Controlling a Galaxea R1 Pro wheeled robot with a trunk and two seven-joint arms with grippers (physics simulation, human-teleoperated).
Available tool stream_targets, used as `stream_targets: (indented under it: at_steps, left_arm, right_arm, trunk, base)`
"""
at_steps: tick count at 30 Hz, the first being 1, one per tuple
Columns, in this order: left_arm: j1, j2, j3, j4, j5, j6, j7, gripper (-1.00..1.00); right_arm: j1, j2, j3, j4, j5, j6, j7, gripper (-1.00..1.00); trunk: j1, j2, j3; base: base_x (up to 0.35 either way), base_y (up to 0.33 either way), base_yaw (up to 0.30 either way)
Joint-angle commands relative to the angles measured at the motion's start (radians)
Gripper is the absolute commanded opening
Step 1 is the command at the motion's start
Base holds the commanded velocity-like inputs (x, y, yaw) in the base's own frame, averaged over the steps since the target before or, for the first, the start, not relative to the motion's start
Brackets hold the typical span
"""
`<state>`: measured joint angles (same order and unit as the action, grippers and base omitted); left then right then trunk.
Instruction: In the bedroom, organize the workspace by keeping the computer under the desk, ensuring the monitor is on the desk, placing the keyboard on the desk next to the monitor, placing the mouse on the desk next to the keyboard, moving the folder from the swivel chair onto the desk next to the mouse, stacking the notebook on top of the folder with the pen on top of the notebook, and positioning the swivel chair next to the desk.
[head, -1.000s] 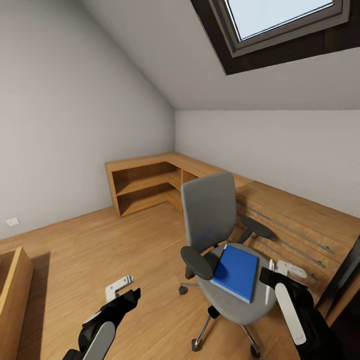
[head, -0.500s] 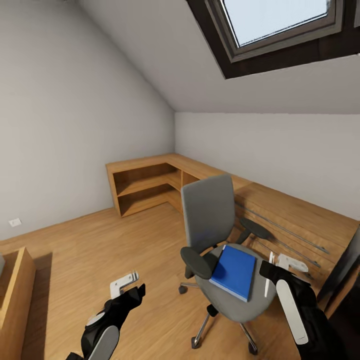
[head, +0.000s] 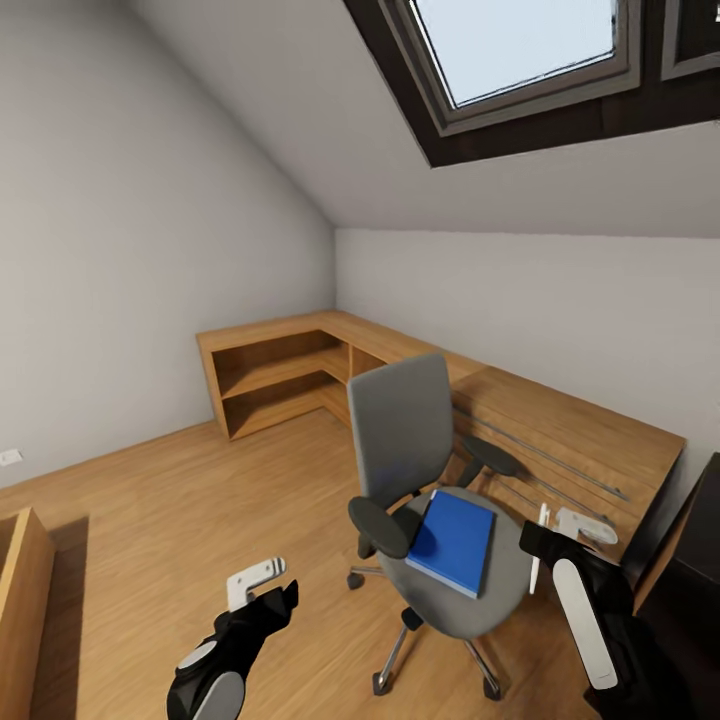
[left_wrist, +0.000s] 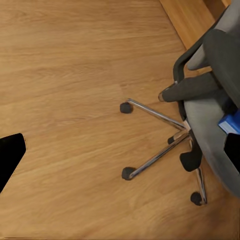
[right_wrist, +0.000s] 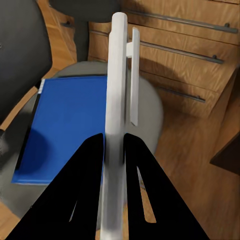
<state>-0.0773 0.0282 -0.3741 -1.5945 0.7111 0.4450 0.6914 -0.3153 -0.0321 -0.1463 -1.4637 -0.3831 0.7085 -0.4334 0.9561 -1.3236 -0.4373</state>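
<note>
While the flat blue folder (head: 452, 540) lies on the padded grey chair (head: 420, 470), the right claw (right_wrist: 114, 150) clamps a slim white pen (right_wrist: 116, 100); left claw (head: 262, 590) spread apart.

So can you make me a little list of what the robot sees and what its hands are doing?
room: attic room with a wood floor and a skylight
swivel chair: grey, standing on the floor
folder: blue, lying flat on the chair seat
right gripper: shut on a white pen, above the chair seat
left gripper: open, holding nothing
low wooden cabinet: along the walls behind the chair
</note>
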Motion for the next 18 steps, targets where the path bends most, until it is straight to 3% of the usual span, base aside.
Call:
stream_targets:
  at_steps: [1,5,18]
  left_arm:
    - [-0.001,0.001,-0.006,-0.002,0.007,0.002,0.016,1.0]
    - [-0.001,0.001,-0.038,-0.003,0.007,0.001,0.062,1.0]
    - [-0.001,0.0,-0.059,-0.004,0.007,0.001,0.079,1.0]
  right_arm:
    - [-0.001,0.0,0.001,-0.001,-0.012,0.002,-0.01,-1.0]
    - [-0.001,0.0,0.001,-0.001,-0.012,0.002,-0.011,-1.0]
    - [-0.001,-0.001,0.0,-0.002,-0.013,0.002,-0.011,-1.0]
  trunk:
    - [-0.004,0.007,0.002]
    - [-0.019,0.035,0.015]
    - [-0.069,0.126,0.055]
  base:
    - [-0.001,0.0,-0.014]
    - [0.0,0.0,-0.005]
    - [0.0,0.0,-0.007]
